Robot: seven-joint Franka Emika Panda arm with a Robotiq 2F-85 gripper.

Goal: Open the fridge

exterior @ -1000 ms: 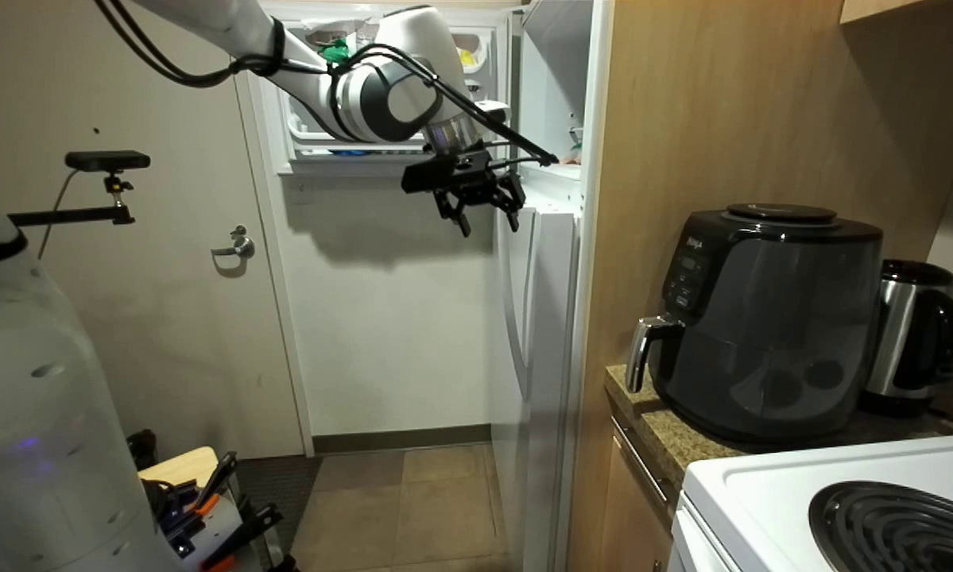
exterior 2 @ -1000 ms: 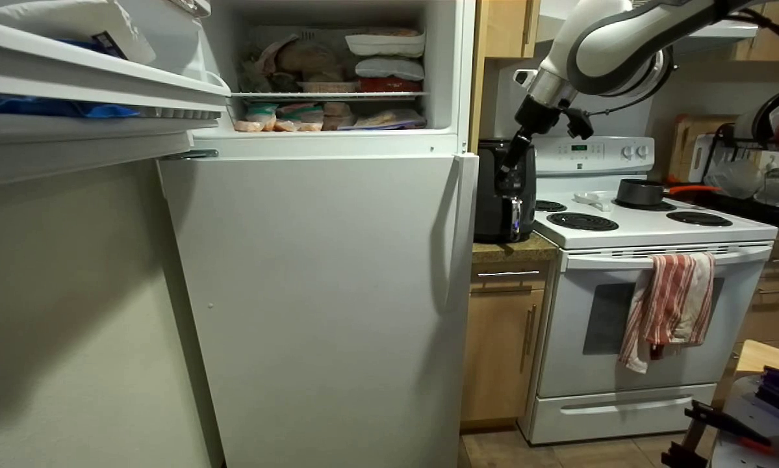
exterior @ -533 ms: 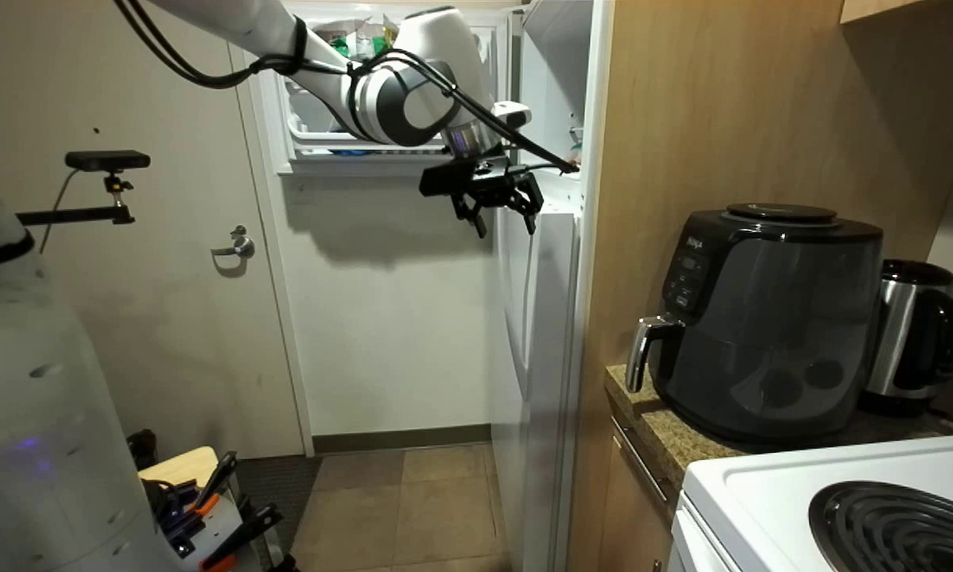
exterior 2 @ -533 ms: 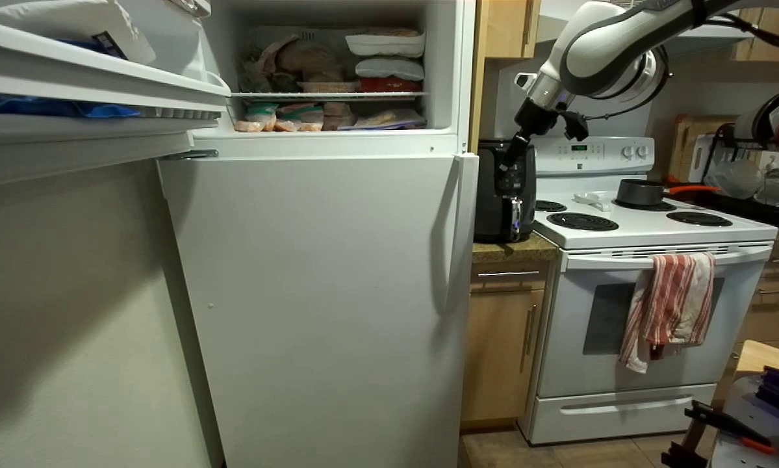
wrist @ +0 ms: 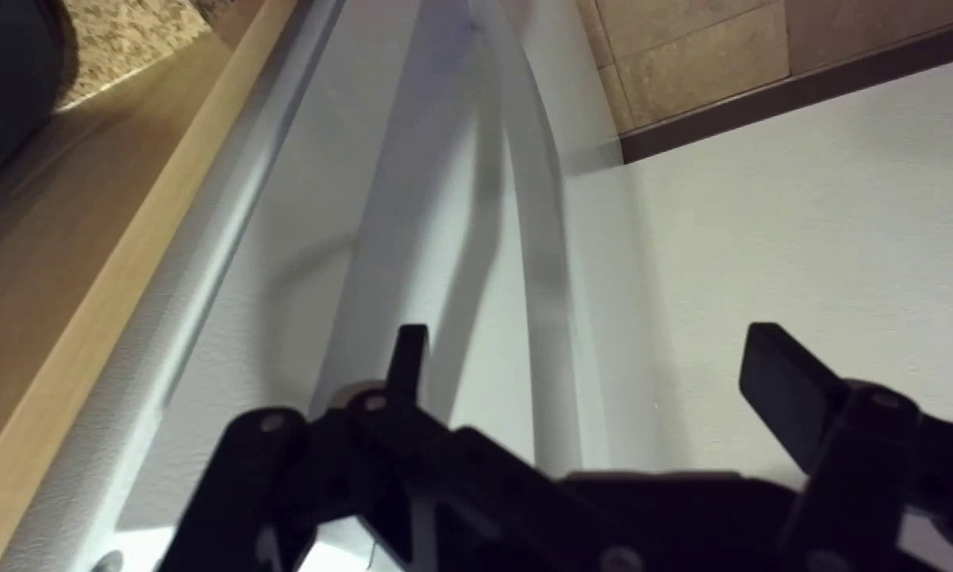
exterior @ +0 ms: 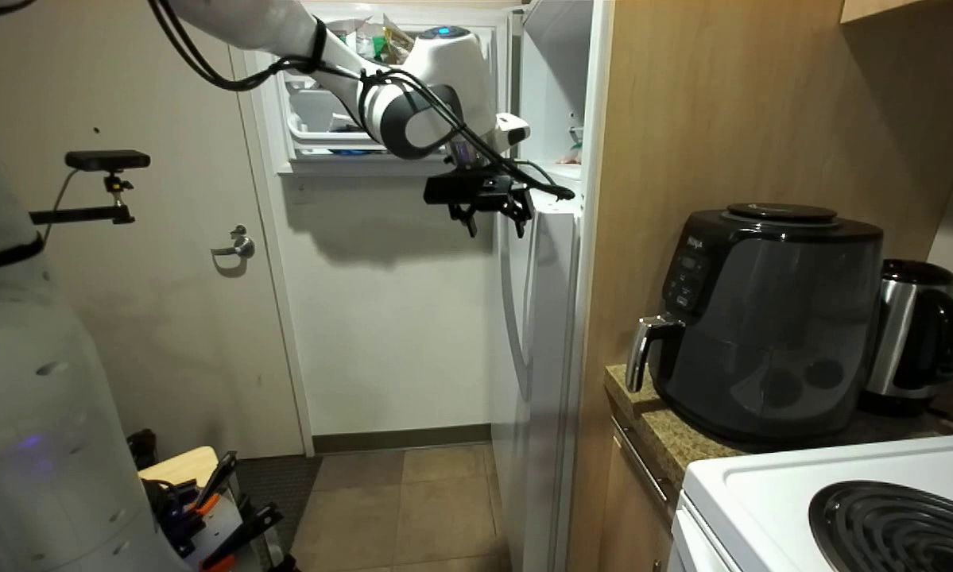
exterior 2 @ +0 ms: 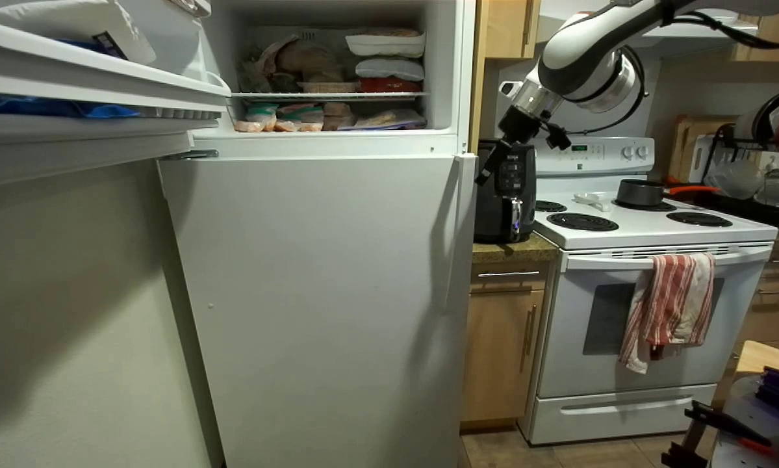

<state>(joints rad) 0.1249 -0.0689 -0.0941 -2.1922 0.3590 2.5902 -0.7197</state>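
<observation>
- The fridge (exterior 2: 311, 260) fills the left and centre of the frame in an exterior view. Its upper door (exterior 2: 84, 133) stands swung out at the upper left, baring food (exterior 2: 308, 60) in the freezer compartment (exterior 2: 444, 78); the lower door (exterior 2: 311, 338) looks shut.
- The step in hand appears to be lining up on the lower door's handle (wrist: 554, 342), with that door the part left to open.
- The gripper (wrist: 586, 342) has its fingers (wrist: 407, 361) wide apart and holds nothing. In the wrist view the handle runs down between them, nearer the finger at the left of the frame; the other lies over the pale wall (wrist: 810, 238).
- Depth is hard to judge: in an exterior view the tips show against the air fryer (exterior 2: 501, 198), just beside the handle's upper end, and whether they touch it cannot be told.
- The next move likely calls for lowering until a finger sits either side of the handle, closing firmly, then pulling outward; the hinge bracket (exterior 2: 191, 155) at upper left suggests the door swings that way.
</observation>
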